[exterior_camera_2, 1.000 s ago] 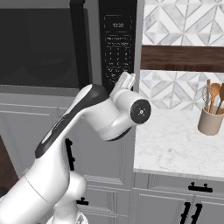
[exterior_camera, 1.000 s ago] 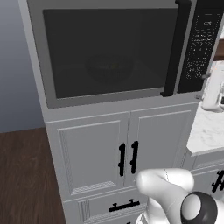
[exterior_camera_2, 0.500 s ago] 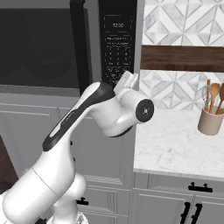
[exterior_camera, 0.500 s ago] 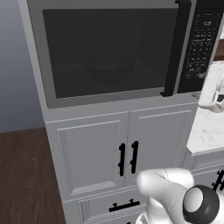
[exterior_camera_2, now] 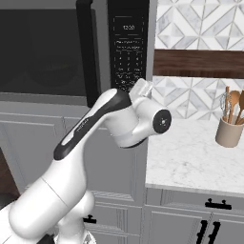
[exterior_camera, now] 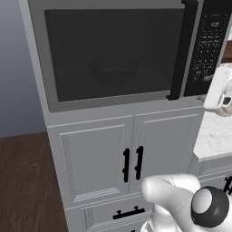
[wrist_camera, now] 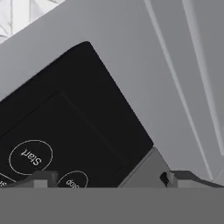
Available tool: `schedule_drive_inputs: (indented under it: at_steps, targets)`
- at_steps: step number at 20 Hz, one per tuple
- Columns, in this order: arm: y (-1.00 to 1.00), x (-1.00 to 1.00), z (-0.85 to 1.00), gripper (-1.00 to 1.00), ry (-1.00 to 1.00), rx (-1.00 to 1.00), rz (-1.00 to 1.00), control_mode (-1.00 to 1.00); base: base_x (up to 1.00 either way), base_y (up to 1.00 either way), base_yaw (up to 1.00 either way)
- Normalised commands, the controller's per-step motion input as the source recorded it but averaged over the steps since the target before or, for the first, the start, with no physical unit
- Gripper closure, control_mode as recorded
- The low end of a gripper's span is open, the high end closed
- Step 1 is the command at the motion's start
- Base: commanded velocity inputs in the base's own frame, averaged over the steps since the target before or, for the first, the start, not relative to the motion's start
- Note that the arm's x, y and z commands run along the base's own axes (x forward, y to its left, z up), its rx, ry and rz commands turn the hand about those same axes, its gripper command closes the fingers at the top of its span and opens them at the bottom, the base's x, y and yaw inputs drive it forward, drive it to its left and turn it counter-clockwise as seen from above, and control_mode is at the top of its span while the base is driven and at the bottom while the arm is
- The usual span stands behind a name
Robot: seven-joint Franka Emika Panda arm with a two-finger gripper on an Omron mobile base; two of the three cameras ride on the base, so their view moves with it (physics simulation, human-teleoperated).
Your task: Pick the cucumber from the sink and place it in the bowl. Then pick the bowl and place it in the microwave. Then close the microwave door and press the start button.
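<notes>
The microwave (exterior_camera: 36, 54) has its microwave door (exterior_camera: 113, 50) shut, with the black bar handle (exterior_camera: 181, 50) at the door's right edge. Behind the dark glass the bowl (exterior_camera: 113, 71) shows dimly on the floor inside. The cucumber is too dim to make out, and the sink is out of view. My gripper (wrist_camera: 111, 179) is open and holds nothing. It points at the lower end of the black keypad (wrist_camera: 65, 118), close to it. The round Start button (wrist_camera: 30, 156) lies just beyond the left fingertip (wrist_camera: 41, 179). My white hand (exterior_camera: 219, 88) hovers at the keypad's lower right.
Grey cabinet doors with black handles (exterior_camera: 132, 164) stand under the microwave. To the right lies a white marble counter (exterior_camera_2: 190, 157) with a utensil holder (exterior_camera_2: 229, 131) in front of a patterned backsplash. A Stop button (wrist_camera: 72, 180) sits beside Start.
The hand has crept a little up and toward the keypad. The door stays shut and the jaws stay wide.
</notes>
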Motion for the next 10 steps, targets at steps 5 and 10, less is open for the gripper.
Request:
schedule_drive_inputs:
  at_steps: [5, 10]
  targets:
    - [-0.12, 0.1, -0.05, -1.0, 0.0, 0.03, 0.0, -1.0, 0.0, 0.0, 0.0]
    - [-0.05, 0.22, -0.01, -1.0, 0.0, 0.02, 0.0, -1.0, 0.0, 0.0, 0.0]
